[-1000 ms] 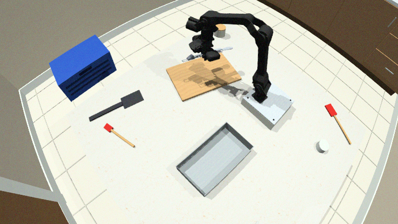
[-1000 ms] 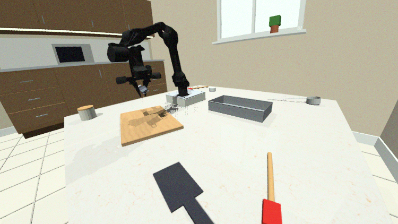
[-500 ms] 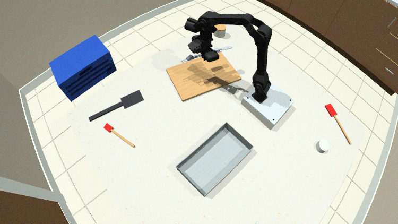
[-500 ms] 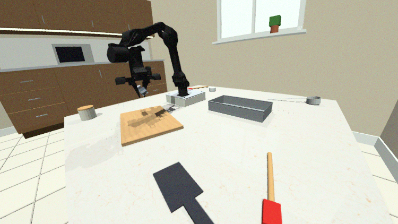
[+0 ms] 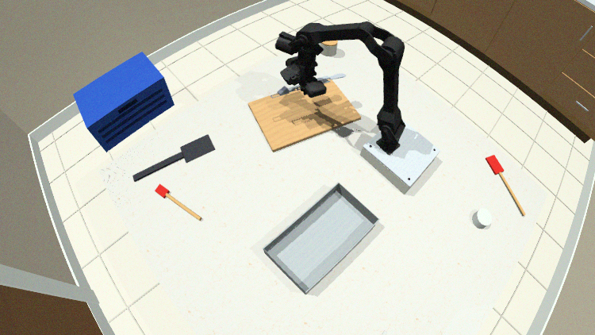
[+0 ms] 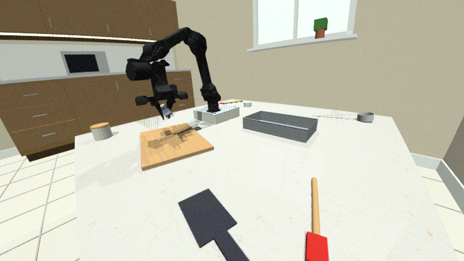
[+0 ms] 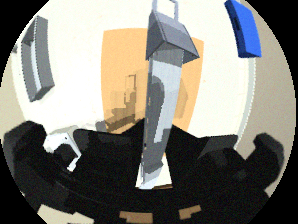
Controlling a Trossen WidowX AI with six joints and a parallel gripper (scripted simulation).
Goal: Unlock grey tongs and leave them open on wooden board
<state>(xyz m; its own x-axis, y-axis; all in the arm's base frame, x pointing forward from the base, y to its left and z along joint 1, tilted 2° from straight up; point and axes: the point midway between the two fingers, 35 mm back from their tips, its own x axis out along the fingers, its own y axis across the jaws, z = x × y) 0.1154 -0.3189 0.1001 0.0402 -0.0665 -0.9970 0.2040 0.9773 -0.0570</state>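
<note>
My gripper (image 5: 309, 86) (image 6: 164, 109) (image 7: 153, 120) is shut on the grey tongs (image 5: 285, 89) (image 6: 167, 112) (image 7: 161, 90). It holds them in the air over the far edge of the wooden board (image 5: 286, 132) (image 6: 168, 155) (image 7: 116, 56). In the wrist view the tongs run straight away from the fingers over the board, and their two arms look close together. They cast a shadow on the board. The grey roasting tin (image 5: 266, 249) (image 6: 279, 126) (image 7: 29, 63) stands empty, well apart from the board, nearer the front of the table.
A blue box (image 5: 124, 99) (image 7: 242, 26) stands at the left. A black spatula (image 5: 182, 155) (image 6: 207, 217) and red spatulas (image 5: 176, 202) (image 5: 505, 181) (image 6: 314, 227) lie on the table. A lidded canister (image 5: 330, 48) (image 6: 100, 130), a white cylinder (image 5: 482, 217) and the arm's base (image 5: 399, 160) are nearby.
</note>
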